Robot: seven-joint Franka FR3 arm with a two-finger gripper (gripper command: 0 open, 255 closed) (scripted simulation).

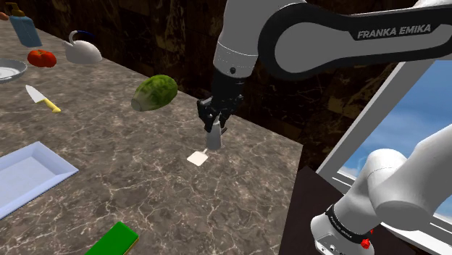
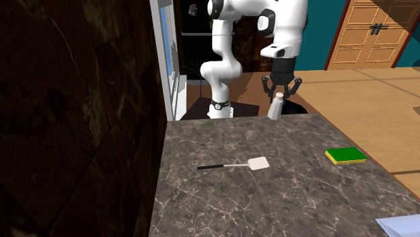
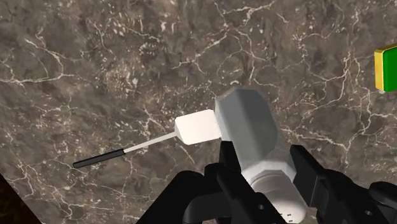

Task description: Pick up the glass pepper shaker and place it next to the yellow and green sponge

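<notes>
I hold the grey, faceted pepper shaker (image 3: 249, 133) clamped in my gripper (image 1: 215, 124) over the veined counter (image 1: 145, 170); the arm (image 1: 340, 32) reads FRANKA EMIKA.

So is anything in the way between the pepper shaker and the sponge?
No, nothing visible. The pincer holds the shaker up over the counter, which is bare from there to the sponge. The flat spatula lies on the side away from the sponge.
</notes>
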